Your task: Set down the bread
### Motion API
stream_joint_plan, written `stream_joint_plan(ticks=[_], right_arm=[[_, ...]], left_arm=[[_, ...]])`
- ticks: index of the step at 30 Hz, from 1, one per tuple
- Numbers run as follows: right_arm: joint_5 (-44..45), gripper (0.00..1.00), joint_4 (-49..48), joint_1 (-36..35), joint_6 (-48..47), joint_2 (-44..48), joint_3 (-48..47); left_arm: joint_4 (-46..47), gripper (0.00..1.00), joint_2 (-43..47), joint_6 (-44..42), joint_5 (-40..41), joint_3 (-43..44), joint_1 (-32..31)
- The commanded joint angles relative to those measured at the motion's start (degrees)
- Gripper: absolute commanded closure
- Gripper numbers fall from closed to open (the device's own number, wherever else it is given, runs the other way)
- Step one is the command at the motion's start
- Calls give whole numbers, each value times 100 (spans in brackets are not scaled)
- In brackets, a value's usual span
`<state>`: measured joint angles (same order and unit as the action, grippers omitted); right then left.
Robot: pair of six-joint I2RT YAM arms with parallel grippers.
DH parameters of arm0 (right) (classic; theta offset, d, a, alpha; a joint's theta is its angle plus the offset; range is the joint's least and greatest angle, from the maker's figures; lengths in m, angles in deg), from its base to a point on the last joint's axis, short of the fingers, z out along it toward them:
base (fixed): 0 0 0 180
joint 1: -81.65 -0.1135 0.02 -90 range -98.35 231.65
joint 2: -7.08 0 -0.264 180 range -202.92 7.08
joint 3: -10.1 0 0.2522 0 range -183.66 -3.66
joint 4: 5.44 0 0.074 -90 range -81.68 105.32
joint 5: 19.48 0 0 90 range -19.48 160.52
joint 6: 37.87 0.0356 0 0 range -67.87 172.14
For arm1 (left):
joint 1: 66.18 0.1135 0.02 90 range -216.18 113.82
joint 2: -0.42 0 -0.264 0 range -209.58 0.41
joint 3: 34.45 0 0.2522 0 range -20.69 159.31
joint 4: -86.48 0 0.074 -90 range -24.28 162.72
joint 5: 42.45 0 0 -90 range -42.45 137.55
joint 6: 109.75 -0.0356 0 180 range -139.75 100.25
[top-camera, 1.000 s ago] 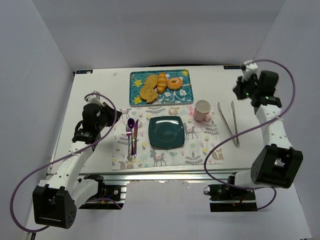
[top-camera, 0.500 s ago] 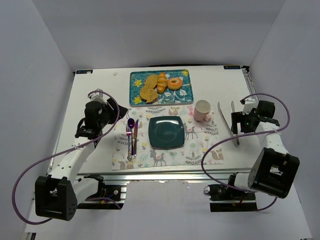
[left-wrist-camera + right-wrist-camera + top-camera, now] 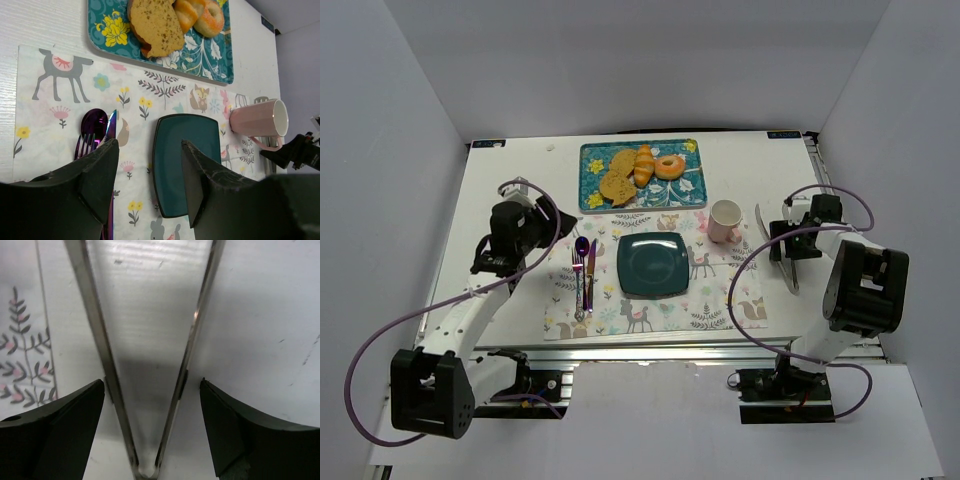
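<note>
The bread (image 3: 669,166) is lying at the right end of the teal flowered tray (image 3: 692,191), touching the croissant (image 3: 643,165) on its left, with the toast slices (image 3: 617,176) beyond that. From my left wrist I am seeing only part of the bread (image 3: 210,19): the top edge is cutting off its far side and the croissant is covering its left rim. My right wrist is not showing it at all.

The tray is sitting by the far edge of the desk (image 3: 770,165), with bare desk showing on both sides of it. My left pincer (image 3: 148,162) is hanging released near the left edge of the placemat (image 3: 720,300), well apart from the tray. Its right finger is hiding the near right corner of the dark square plate (image 3: 652,264).

My right pincer (image 3: 151,390) is gaping too, straddling the metal tongs (image 3: 95,330) near the desk's right edge, to the right of the pink mug (image 3: 724,220). I am unable to tell whether a finger is touching them, and their tips are running out of view.
</note>
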<state>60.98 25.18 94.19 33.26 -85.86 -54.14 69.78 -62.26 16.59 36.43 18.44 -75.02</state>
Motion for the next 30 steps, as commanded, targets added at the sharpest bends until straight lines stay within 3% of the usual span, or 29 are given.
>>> stream_joint_plan(ticks=[1, 8, 11, 12, 15, 18, 21, 24, 30], right_arm=[[399, 19, -341, -58, 217, -354, -287], [453, 35, -464, -58, 130, -689, -296], [234, 47, -395, -58, 7, -812, -348], [172, 60, -333, -58, -46, -821, -366], [-4, 85, -271, -32, -248, -787, -463], [-337, 96, -140, 30, -389, -559, -830], [-1151, 95, 376, 12, -555, -199, -1568], [-2049, 84, 914, -215, -407, -180, -2755], [-2420, 74, 1310, -1322, -266, -592, -4118]], left_arm=[[4, 38, 343, 13, 57, -11, -21], [-93, 38, 511, 93, 180, -73, -21], [-110, 38, 546, 128, 224, -38, -21], [-128, 38, 546, 128, 224, -38, -21], [-172, 38, 563, 137, 259, 24, -30], [-242, 38, 590, 137, 276, 68, -21], [-295, 38, 616, 137, 294, 112, -21], [-243, 38, 607, 216, 277, 77, -21], [-233, 38, 616, 278, 285, 164, -21]])
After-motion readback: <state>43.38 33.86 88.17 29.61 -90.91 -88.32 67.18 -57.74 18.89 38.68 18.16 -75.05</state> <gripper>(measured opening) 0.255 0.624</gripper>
